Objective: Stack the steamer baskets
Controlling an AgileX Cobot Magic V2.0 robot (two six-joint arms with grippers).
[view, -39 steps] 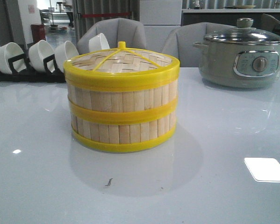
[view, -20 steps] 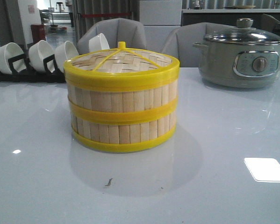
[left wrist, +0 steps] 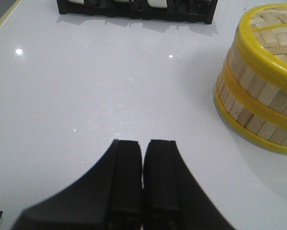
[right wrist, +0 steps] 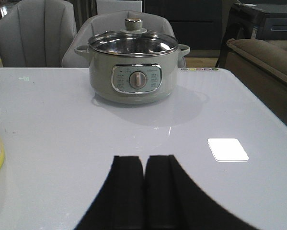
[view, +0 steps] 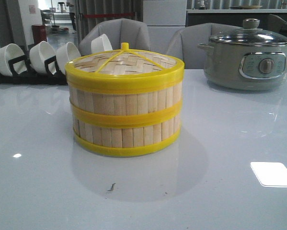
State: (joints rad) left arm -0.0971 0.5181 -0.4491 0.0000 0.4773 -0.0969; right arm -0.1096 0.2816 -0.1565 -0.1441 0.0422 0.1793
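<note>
You see pale bamboo steamer baskets banded bright yellow, a woven lid, a grey-green pot, glossy white worktop.

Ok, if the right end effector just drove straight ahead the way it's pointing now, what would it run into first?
Most likely the electric pot. The right end effector, jaws shut, points over bare table almost straight at it, with nothing between. Its height is unclear, so it might graze the tabletop first.

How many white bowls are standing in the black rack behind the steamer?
4 show in the front view: three in a row in the black rack, a fourth just above the steamer's lid. The steamer may hide more.
</note>
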